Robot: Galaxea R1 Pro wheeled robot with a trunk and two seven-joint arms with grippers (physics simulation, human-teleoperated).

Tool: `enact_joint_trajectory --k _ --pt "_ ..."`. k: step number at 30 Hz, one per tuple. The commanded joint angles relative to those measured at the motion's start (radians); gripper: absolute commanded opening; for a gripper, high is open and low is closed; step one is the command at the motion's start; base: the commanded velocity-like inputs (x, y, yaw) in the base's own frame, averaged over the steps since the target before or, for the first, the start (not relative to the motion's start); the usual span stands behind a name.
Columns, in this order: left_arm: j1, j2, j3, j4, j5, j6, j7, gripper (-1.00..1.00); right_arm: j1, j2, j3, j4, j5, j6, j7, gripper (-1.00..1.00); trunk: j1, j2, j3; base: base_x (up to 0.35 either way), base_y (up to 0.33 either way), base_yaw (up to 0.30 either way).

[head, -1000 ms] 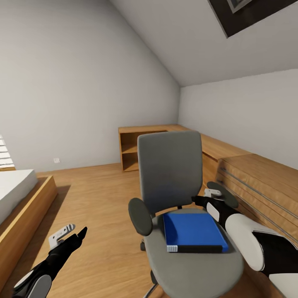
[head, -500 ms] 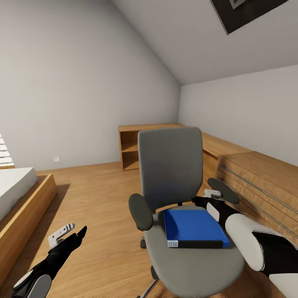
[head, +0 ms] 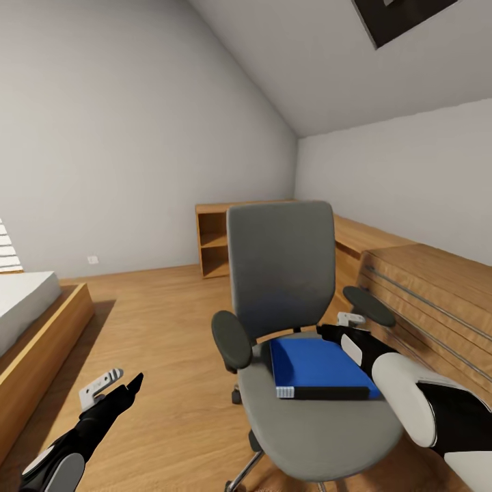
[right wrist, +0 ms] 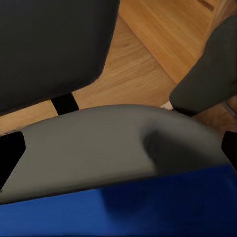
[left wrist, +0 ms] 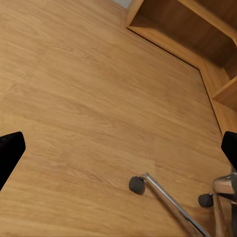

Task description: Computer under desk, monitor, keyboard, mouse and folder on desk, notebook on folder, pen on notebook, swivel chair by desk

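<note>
From the head camera, the swivel chair (head: 294, 321) stands on the wooden floor (head: 157, 328) facing the robot, and the folder (head: 320, 369) lies flat on its grey seat, toward the side of the right arm. The right gripper (head: 339, 329) sits low beside the folder's far corner, just under the chair's armrest (head: 369, 305); its fingers are hard to make out from here. The left gripper (head: 117, 386) hangs over bare floor, well apart from the chair, its two fingers parted and holding nothing. A low light-wood cabinet (head: 225, 239) runs along the walls behind, and a bed (head: 31, 314) edges in at the side. The left wrist camera looks down on floorboards and the chair's chrome base with castors (left wrist: 137, 184), its black fingertips (left wrist: 11, 150) far apart at the frame edges. The right wrist camera looks across the blue folder (right wrist: 148, 207) and the seat (right wrist: 94, 143) toward the backrest; its dark fingertips (right wrist: 10, 150) stand wide apart with nothing between them. The step in hand looks like picking up the folder; the next move likely calls for bringing the spread right gripper onto the folder's edge and closing on it.
</note>
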Motion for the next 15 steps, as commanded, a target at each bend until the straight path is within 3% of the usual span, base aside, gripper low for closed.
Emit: enact_joint_trajectory --k 1,9,15 --pt "-0.001 0.0 0.0 -0.002 0.01 0.004 0.007 1.0 -0.001 0.0 -0.004 -0.002 -0.005 0.005 -0.002 1.0 0.004 -0.008 -0.004 0.0 0.0 0.0" --pt "-0.001 0.0 -0.001 -0.002 0.01 0.004 0.007 1.0 0.0 0.0 -0.004 -0.003 -0.004 0.005 -0.003 1.0 0.034 -0.064 -0.029 0.0 0.0 0.0" --pt "-0.001 0.0 -0.002 -0.002 0.01 0.004 0.007 1.0 0.0 -0.001 -0.004 -0.003 -0.004 0.005 -0.003 1.0 0.038 -0.071 -0.032 0.0 0.0 0.0"
